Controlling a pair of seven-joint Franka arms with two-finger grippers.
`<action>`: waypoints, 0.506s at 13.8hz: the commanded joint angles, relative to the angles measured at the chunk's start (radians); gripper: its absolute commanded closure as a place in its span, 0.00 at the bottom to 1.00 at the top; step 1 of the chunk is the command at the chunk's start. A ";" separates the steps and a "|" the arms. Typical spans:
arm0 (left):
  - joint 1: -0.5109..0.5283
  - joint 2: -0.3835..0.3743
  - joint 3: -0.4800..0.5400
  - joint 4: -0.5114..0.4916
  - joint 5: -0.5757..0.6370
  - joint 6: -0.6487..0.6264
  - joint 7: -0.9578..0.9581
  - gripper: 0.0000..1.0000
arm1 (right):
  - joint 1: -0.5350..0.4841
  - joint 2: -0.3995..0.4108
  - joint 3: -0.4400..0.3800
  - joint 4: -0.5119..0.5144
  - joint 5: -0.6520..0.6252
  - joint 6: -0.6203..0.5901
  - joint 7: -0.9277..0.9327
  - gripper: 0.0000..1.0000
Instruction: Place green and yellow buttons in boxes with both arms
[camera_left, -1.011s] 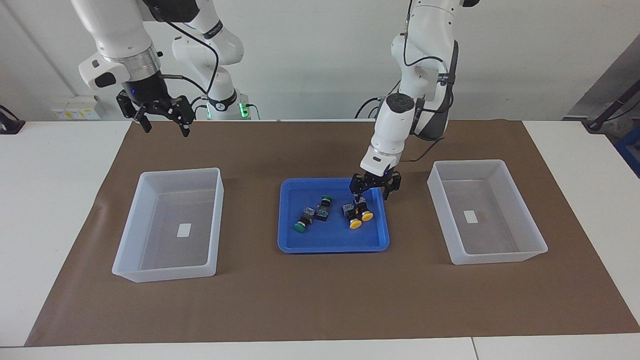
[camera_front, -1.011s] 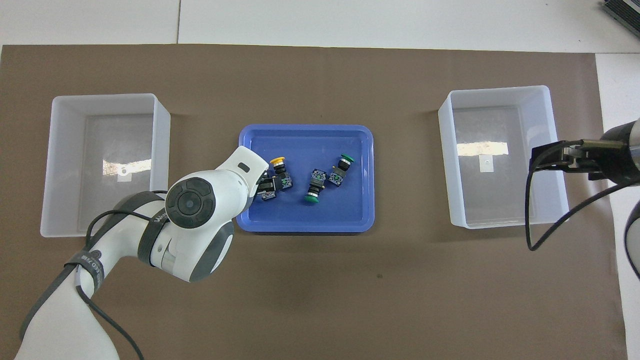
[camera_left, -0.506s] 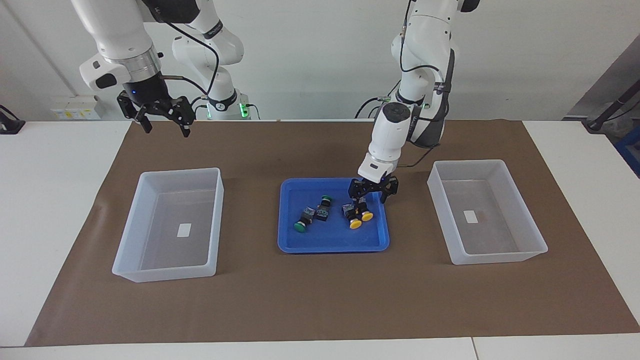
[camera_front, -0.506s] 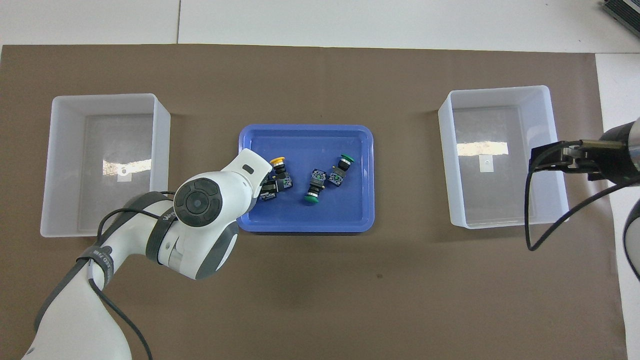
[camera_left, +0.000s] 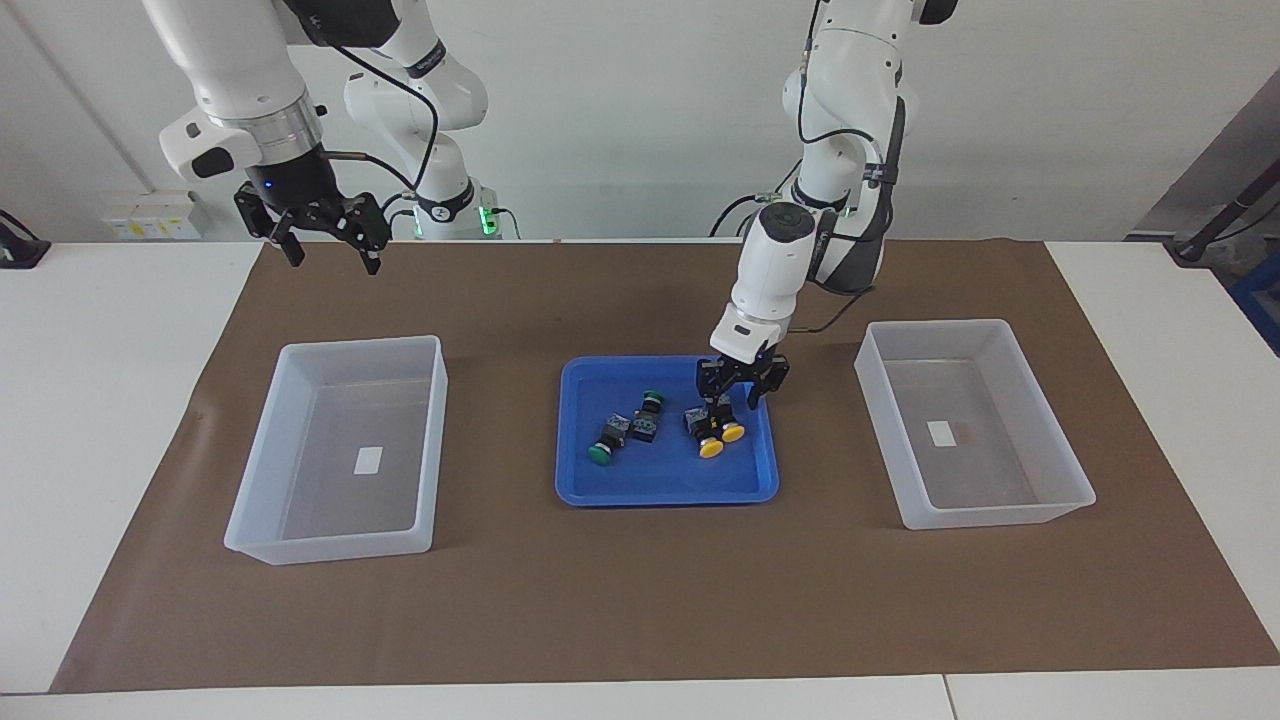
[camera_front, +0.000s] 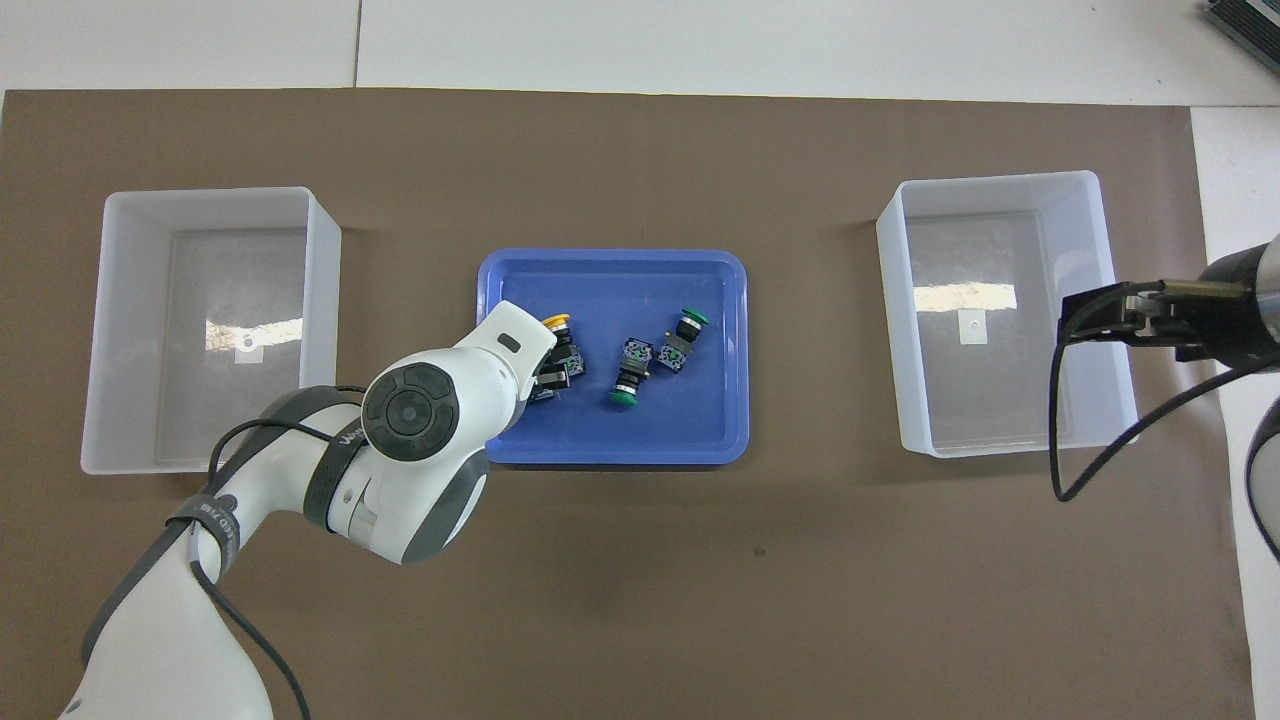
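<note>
Two yellow buttons (camera_left: 722, 440) lie side by side in the blue tray (camera_left: 660, 480); in the overhead view one yellow cap (camera_front: 556, 321) shows and the other is hidden under the left arm. Two green buttons (camera_left: 600, 454) (camera_left: 652, 398) lie in the tray toward the right arm's end, seen from overhead too (camera_front: 619, 398) (camera_front: 693, 318). My left gripper (camera_left: 733, 398) is open, low over the yellow buttons' black bodies; only its tips (camera_front: 546, 377) show from overhead. My right gripper (camera_left: 333, 260) is open and empty, waiting raised over the box at the right arm's end.
Two translucent white boxes (camera_left: 330, 545) stand on the brown mat, one toward the right arm's end (camera_front: 990, 178), one toward the left arm's end (camera_left: 985, 515) (camera_front: 210, 192). Each holds only a small white label. The blue tray (camera_front: 660, 430) sits between them.
The left gripper has shifted slightly toward the tray's middle and come lower over the yellow buttons. The buttons and the right arm have not moved.
</note>
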 joint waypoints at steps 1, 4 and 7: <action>-0.025 0.014 0.014 -0.011 -0.010 0.023 -0.012 0.43 | -0.006 -0.019 0.003 -0.025 0.010 0.023 0.010 0.00; -0.023 0.060 0.015 -0.015 -0.010 0.095 -0.010 0.44 | -0.006 -0.019 0.003 -0.025 0.010 0.023 0.010 0.00; -0.020 0.079 0.016 -0.013 -0.010 0.107 -0.010 0.51 | -0.006 -0.019 0.003 -0.025 0.010 0.023 0.010 0.00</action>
